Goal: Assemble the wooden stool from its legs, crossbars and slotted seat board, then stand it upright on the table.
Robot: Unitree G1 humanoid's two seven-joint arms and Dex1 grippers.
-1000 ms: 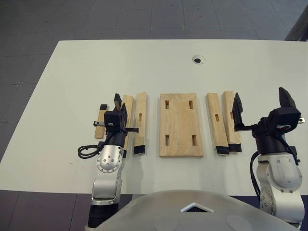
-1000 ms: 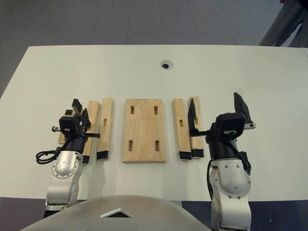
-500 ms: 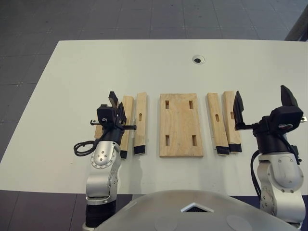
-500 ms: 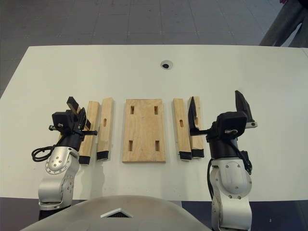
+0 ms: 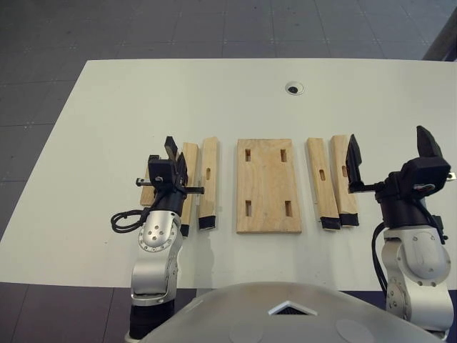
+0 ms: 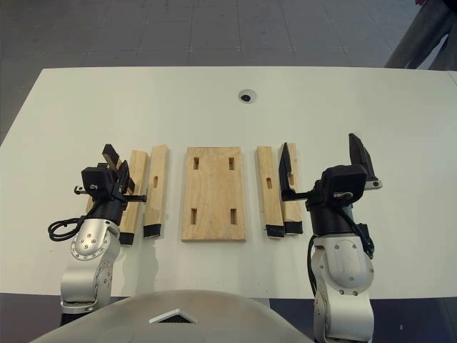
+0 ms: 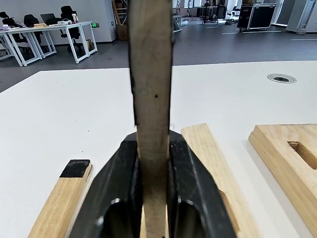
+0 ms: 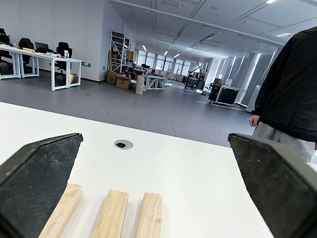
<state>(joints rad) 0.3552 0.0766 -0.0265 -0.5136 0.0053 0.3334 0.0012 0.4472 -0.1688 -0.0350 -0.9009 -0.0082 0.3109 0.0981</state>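
My left gripper (image 7: pixel 153 148) is clamped on a thin, pale wooden crossbar (image 7: pixel 150 74), the black fingers (image 7: pixel 124 188) pressed to either face of the slat, which rises straight up out of the jaws. Just outside those jaws, on my left, a second short wooden crossbar with a black end (image 5: pixel 148 187) lies flat on the white table (image 5: pixel 107 107). Just inside them, on my right, two long wooden legs with black-capped near ends lie side by side. The nearer leg (image 5: pixel 190 161) runs partly under the gripper, and the slotted leg (image 5: pixel 208 179) lies close beside it, the two not quite touching. Farther inward, about midway between my two grippers, the flat rectangular wooden seat board with four slots (image 5: pixel 268 184) lies face up. My right gripper (image 5: pixel 390 156) hangs over the table with its jaws wide apart and nothing between them. From the head view its inner finger (image 5: pixel 353 163) overlaps the outer right leg (image 5: pixel 341 182). The inner right leg (image 5: pixel 320 182) lies just beside that one, between it and the seat board, and both have black caps at their near ends. In the right wrist view the far ends of these pieces show low between the open fingers. Well beyond both pairs of jaws, toward the far edge of the table, sits a small round cable hole (image 5: pixel 293 88).
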